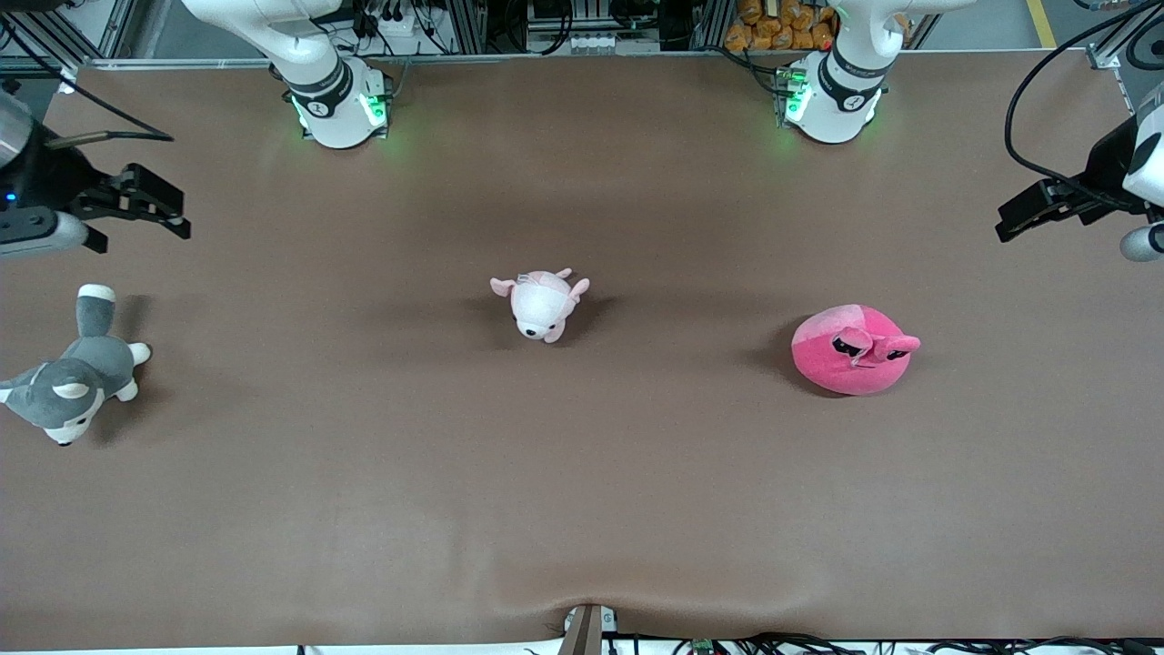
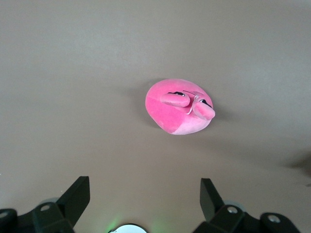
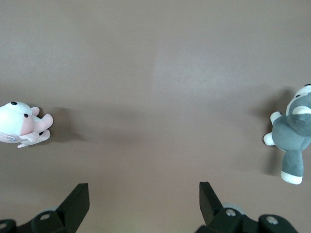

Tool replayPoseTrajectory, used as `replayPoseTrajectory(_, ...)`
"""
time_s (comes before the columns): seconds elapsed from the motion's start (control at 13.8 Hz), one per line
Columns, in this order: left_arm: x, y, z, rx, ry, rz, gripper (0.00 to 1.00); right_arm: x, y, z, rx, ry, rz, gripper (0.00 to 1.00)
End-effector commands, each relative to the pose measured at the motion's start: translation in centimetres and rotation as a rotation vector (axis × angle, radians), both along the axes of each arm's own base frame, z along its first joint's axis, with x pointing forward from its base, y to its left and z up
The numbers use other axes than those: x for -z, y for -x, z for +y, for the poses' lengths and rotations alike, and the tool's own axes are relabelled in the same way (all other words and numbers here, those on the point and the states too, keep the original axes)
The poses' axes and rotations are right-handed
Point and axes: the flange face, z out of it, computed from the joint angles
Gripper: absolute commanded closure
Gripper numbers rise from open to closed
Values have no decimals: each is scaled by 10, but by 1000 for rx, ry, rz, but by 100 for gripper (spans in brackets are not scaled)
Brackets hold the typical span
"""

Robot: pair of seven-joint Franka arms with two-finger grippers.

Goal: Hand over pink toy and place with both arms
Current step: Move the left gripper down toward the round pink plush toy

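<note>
The pink toy point(image 1: 853, 350), a round hot-pink plush with droopy black eyes, lies on the brown table toward the left arm's end. In the left wrist view the pink toy point(image 2: 179, 107) sits well apart from the fingers. My left gripper point(image 1: 1009, 221) hangs open and empty in the air at the left arm's end of the table; the left gripper point(image 2: 144, 187) shows only bare table between its fingers. At the right arm's end, my right gripper point(image 1: 175, 214) is also up in the air, open and empty. Nothing sits between the fingers of the right gripper point(image 3: 144, 191).
A small pale pink-and-white plush animal point(image 1: 541, 305) point(image 3: 22, 125) lies mid-table. A grey-and-white plush husky point(image 1: 73, 382) point(image 3: 294, 141) lies at the right arm's end, nearer to the front camera than the right gripper. The brown table cover point(image 1: 582, 509) spans the whole view.
</note>
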Motion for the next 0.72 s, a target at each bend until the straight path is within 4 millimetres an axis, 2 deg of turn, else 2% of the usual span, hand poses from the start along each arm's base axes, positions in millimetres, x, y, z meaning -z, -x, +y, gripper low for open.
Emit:
replayPoseTrajectory(0.0, 5, -1, 1, -6, -13, 45, 0, -2, 2, 4, 1, 14, -24, 0)
replayPoseTrajectory(0.07, 8, 3, 2, -20, -16, 84, 0, -3, 1, 4, 1, 12, -36, 0)
replayPoseTrajectory(0.36, 11, 0, 6, -12, -15, 91, 0, -3, -3, 3, 3, 12, -55, 0)
replayPoseTrajectory(0.65, -13, -2, 11, -33, -21, 38, 0, 2, -9, -5, 11, 11, -62, 0)
